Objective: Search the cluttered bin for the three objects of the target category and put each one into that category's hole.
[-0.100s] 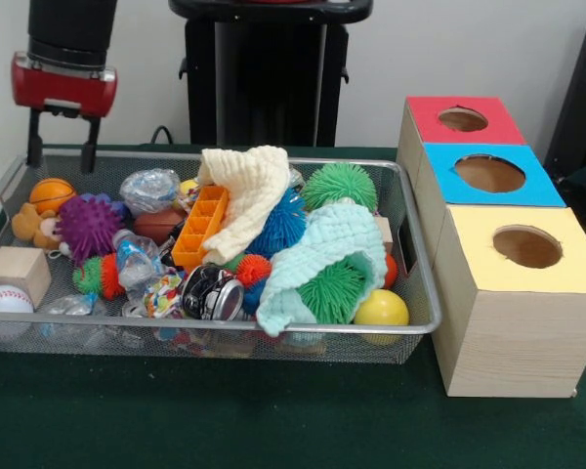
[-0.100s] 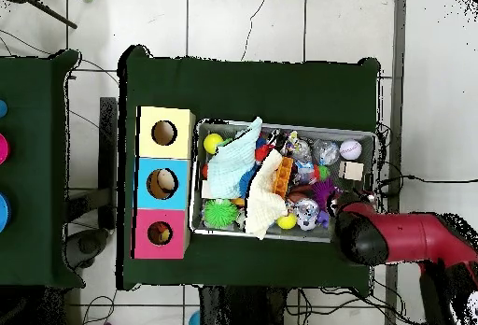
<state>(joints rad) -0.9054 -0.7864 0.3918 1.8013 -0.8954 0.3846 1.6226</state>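
Note:
A wire mesh bin (image 1: 273,328) holds a heap of clutter. In it are green spiky balls (image 1: 340,184), a blue spiky ball (image 1: 281,227) and a purple one (image 1: 86,227). A small basketball (image 1: 52,194), a baseball (image 1: 4,301), a yellow ball (image 1: 381,309) and a wooden cube (image 1: 17,273) also lie there. Cream (image 1: 246,191) and mint (image 1: 322,246) cloths drape over the pile. My gripper (image 1: 62,147) hangs open above the bin's far left corner, holding nothing. From overhead the gripper (image 2: 359,233) sits at the bin's (image 2: 280,123) lower right corner.
Three wooden boxes stand beside the bin, with a red top (image 1: 464,119), a blue top (image 1: 490,174) and a yellow top (image 1: 525,247), each with a round hole. An orange tray (image 1: 199,227), crushed plastic bottles (image 1: 135,262) and a can (image 1: 213,291) crowd the bin.

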